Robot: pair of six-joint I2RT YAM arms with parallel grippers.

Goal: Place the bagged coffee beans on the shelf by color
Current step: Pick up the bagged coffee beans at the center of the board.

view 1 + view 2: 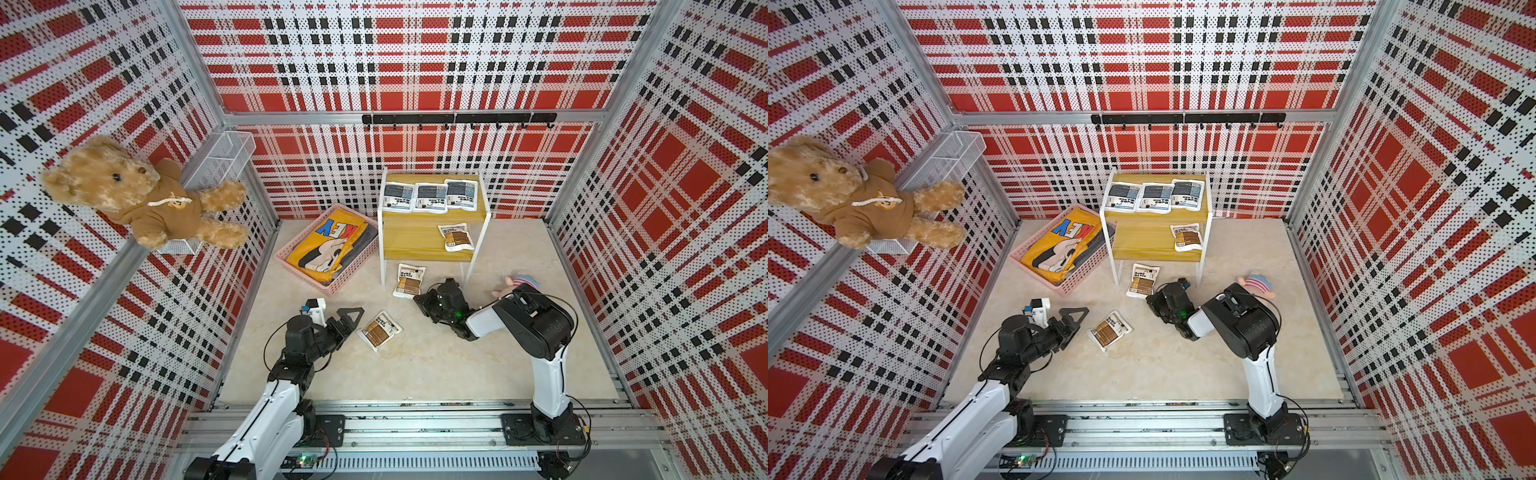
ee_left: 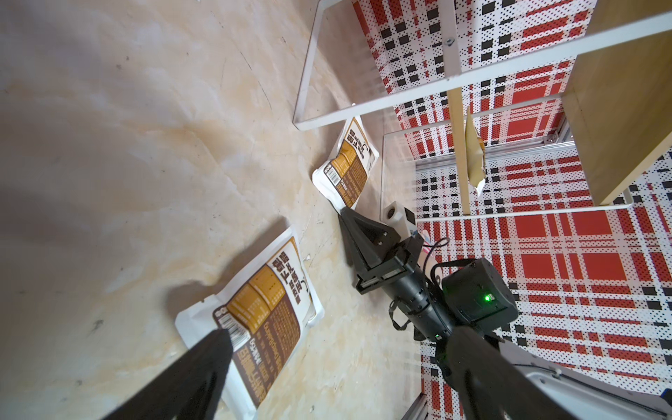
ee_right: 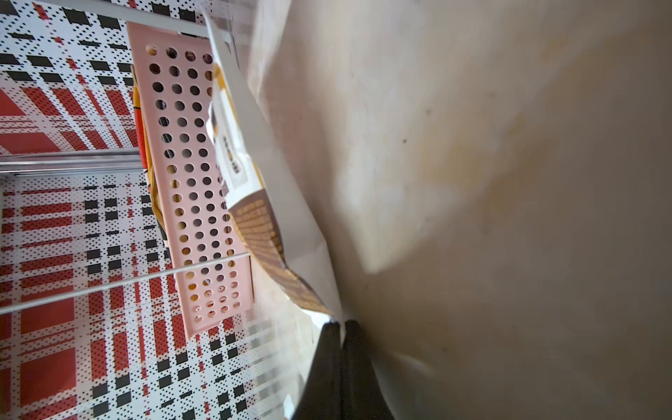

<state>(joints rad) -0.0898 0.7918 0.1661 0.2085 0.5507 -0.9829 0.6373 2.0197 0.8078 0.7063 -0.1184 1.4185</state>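
Since right gripper clamps corner of brown pouch, pouch's long axis points away toward shelf; left gripper gaping, farther off.

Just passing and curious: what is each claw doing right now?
Left claw: open, holding nothing.
Right claw: closed on the edge of a brown coffee pouch.

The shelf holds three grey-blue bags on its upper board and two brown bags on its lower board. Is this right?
Not quite: the lower board holds one brown bag, not two, as both top views show. The upper board does hold three grey-blue bags.
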